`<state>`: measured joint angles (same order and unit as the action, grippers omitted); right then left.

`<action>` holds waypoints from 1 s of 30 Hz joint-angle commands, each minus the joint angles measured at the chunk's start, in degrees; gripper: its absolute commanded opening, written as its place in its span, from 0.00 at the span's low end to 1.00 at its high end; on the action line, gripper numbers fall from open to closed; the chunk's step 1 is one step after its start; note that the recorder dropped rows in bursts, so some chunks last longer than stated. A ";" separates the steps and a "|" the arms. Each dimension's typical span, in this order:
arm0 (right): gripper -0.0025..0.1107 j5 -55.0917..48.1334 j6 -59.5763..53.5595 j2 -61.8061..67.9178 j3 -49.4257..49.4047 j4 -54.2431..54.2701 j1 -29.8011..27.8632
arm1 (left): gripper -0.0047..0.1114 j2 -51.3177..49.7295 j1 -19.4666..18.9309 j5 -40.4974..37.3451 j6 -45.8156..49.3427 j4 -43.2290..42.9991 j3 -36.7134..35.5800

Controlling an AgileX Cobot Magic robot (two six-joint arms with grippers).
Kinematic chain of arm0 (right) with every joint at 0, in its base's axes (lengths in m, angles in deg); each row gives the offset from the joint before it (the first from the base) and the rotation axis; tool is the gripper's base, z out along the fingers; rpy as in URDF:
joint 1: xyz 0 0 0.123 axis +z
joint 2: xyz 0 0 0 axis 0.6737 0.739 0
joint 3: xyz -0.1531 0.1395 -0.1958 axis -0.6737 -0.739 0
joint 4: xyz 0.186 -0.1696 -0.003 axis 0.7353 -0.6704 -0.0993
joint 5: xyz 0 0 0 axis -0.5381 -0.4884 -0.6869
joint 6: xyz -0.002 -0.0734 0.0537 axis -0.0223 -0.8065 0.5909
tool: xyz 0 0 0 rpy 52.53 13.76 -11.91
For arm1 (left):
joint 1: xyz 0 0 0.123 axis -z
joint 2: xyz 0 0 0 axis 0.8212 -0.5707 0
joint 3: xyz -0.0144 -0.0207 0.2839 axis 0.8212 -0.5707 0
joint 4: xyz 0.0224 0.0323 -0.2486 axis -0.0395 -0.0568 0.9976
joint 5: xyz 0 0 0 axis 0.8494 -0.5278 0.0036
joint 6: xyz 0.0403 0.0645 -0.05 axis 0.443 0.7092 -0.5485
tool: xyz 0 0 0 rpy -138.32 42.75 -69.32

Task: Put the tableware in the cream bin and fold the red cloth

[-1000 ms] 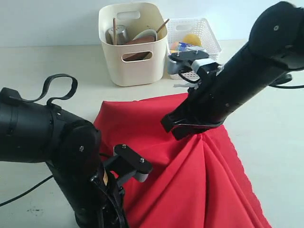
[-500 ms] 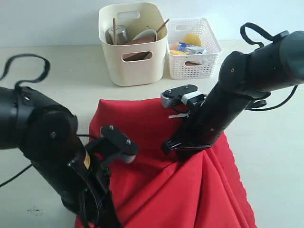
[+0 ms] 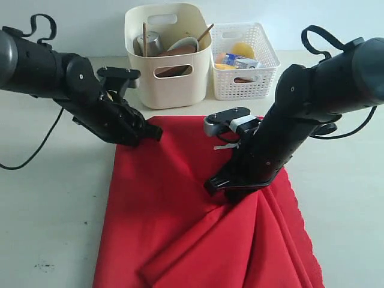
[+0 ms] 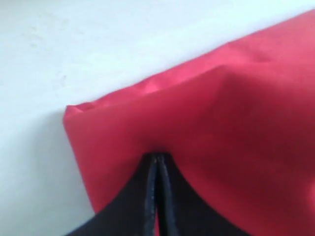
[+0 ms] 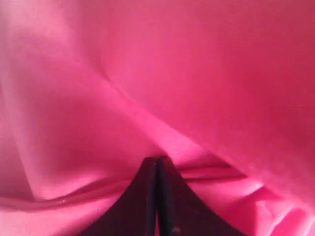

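The red cloth point(image 3: 162, 198) lies rumpled on the table with loose folds at its near right. My left gripper point(image 3: 150, 133) is shut on the cloth's far left corner point(image 4: 113, 123), its jaws closed together with fabric pinched between them point(image 4: 156, 157). Pressed down in the middle right of the cloth, my right gripper point(image 3: 231, 191) is shut on a bunched fold point(image 5: 157, 160). The cream bin point(image 3: 168, 84) stands at the back and holds the steel cup point(image 3: 150, 42), the pale bowl point(image 3: 183, 43), the brown plate point(image 3: 174, 71) and wooden sticks point(image 3: 206, 31).
A white lattice basket point(image 3: 258, 84) with a yellow item and a carton stands right of the bin. The pale tabletop point(image 3: 48, 198) shows left of the cloth. Black cables trail from both arms.
My left arm swung from the near left up to the far left, carrying the cloth's edge with it, and the cloth now lies folded over. The right gripper moved down.
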<state>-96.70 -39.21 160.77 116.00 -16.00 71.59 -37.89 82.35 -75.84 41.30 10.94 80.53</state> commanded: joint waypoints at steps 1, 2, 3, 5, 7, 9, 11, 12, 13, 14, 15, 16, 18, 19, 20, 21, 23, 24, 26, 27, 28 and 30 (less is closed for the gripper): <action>0.02 -1.71 -0.08 -0.46 -0.49 -3.48 0.07 | 0.04 3.06 -1.21 -4.05 2.06 -0.71 1.32; 0.02 -1.71 0.56 -1.53 -0.22 -4.15 0.07 | 0.04 3.82 -1.21 -5.55 2.92 -0.71 1.32; 0.02 -1.71 1.44 -2.51 0.37 -4.67 0.07 | 0.04 4.38 -1.10 -7.01 3.44 -0.71 1.32; 0.02 -1.71 2.90 -5.46 2.07 -5.85 0.07 | 0.04 5.13 -0.27 -9.89 3.76 0.18 1.32; 0.02 -1.28 3.40 -8.48 4.15 -5.72 0.07 | 0.04 5.36 1.03 -10.78 4.32 0.82 0.76; 0.02 -0.66 3.55 -10.54 6.01 -5.62 0.07 | 0.04 5.36 2.51 -10.33 4.32 1.56 -0.28; 0.02 0.20 3.55 -11.13 8.33 -5.62 0.07 | 0.04 5.36 4.73 -8.53 4.32 3.68 -1.61; 0.02 0.80 3.55 -10.88 9.30 -5.81 0.07 | 0.04 5.36 5.93 -7.44 4.45 4.20 -2.15; 0.02 1.41 3.55 -10.13 10.03 -5.96 0.07 | 0.04 5.25 7.05 -5.78 4.46 4.38 -2.79; 0.02 1.71 3.55 -9.31 10.60 -6.28 0.07 | 0.04 5.09 7.95 -4.91 4.46 4.27 -2.99; 0.02 1.72 3.85 -8.00 10.98 -7.19 0.07 | 0.04 4.82 8.53 -4.51 4.46 4.27 -2.99; 0.02 1.72 4.50 -6.64 10.98 -8.09 0.07 | 0.04 4.46 8.83 -4.40 4.46 4.27 -2.99; 0.02 0.58 6.22 -3.68 10.98 -10.76 0.07 | 0.04 3.53 8.92 -4.54 4.46 4.66 -2.99; 0.02 -0.42 7.79 -2.37 10.98 -12.64 0.07 | 0.04 3.03 8.92 -5.07 4.22 4.78 -2.99; 0.02 -1.39 9.47 -1.45 10.98 -14.26 0.07 | 0.04 2.55 8.81 -5.21 4.24 4.78 -2.99; 0.02 -2.61 11.67 -0.62 10.98 -15.97 0.07 | 0.04 2.02 8.81 -5.49 4.24 4.78 -2.99; 0.02 -4.80 13.65 -0.26 10.98 -16.39 0.07 | 0.04 0.94 8.81 -5.49 4.24 4.95 -2.99; 0.02 -5.69 13.65 -0.26 10.98 -15.79 0.07 | 0.04 0.51 8.81 -5.49 4.24 4.95 -2.99; 0.02 -6.51 13.42 -1.58 10.75 -13.68 0.20 | 0.04 -0.32 8.81 -5.49 4.24 4.95 -2.99; 0.02 -6.86 12.71 -2.21 10.63 -12.39 0.46 | 0.04 -0.72 8.81 -5.49 4.24 4.95 -2.99; 0.02 -7.42 11.75 -2.80 10.38 -11.46 0.77 | 0.04 -1.05 8.81 -5.49 4.24 4.82 -2.99; 0.02 -8.49 10.78 -3.43 9.93 -10.27 1.92 | 0.04 -1.46 8.81 -5.38 4.24 4.81 -2.99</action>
<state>-103.38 -26.76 158.91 126.64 -28.42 72.27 -37.66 91.02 -81.21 45.53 15.61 77.79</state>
